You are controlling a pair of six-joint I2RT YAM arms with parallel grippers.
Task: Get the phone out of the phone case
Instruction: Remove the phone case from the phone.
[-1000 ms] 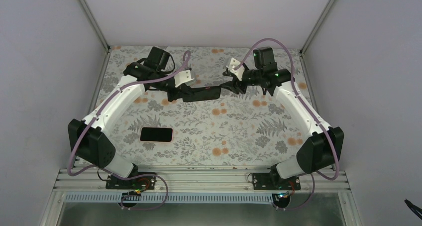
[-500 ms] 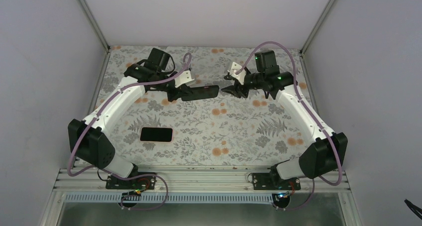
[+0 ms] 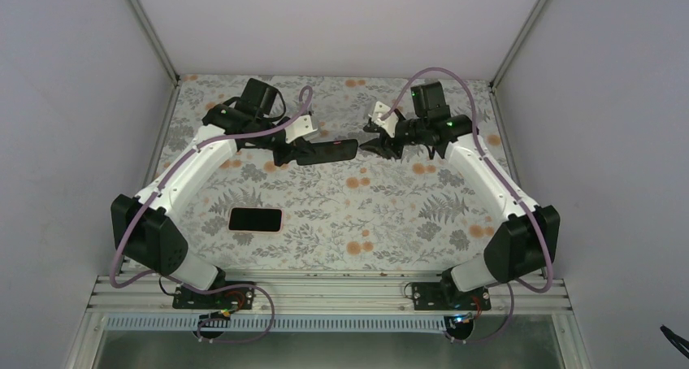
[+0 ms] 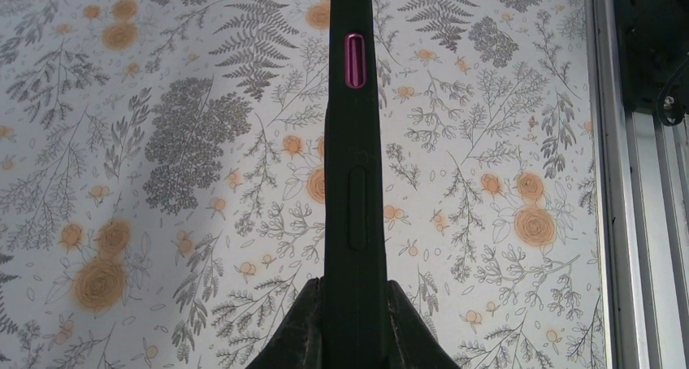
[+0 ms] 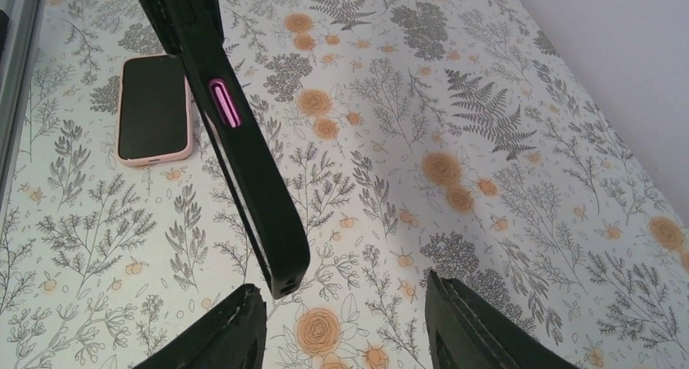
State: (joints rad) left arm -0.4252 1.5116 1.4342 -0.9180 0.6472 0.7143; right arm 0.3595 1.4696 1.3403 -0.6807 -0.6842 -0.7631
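Note:
My left gripper [image 3: 302, 151] is shut on one end of a black phone case [image 3: 333, 152] and holds it edge-on above the far middle of the table. In the left wrist view the case [image 4: 354, 141] runs straight out from between the fingers [image 4: 305, 328] and shows a pink side button. I cannot tell whether a phone sits inside it. My right gripper [image 3: 375, 145] faces the case's free end. It is open [image 5: 341, 289], and the case tip [image 5: 286, 271] hangs just ahead of its left finger [image 5: 236, 320], not gripped. A pink-edged phone [image 3: 255, 219] lies flat, screen up, on the table's left [image 5: 153, 107].
The flower-patterned table [image 3: 390, 223] is closed in by grey walls on three sides. An aluminium rail [image 3: 325, 292] with both arm bases runs along the near edge, and it shows at the right of the left wrist view [image 4: 634, 223].
The right gripper drew back from the case's free end, then edged toward it again, its jaws slightly narrower. The left gripper and the case stayed where they were.

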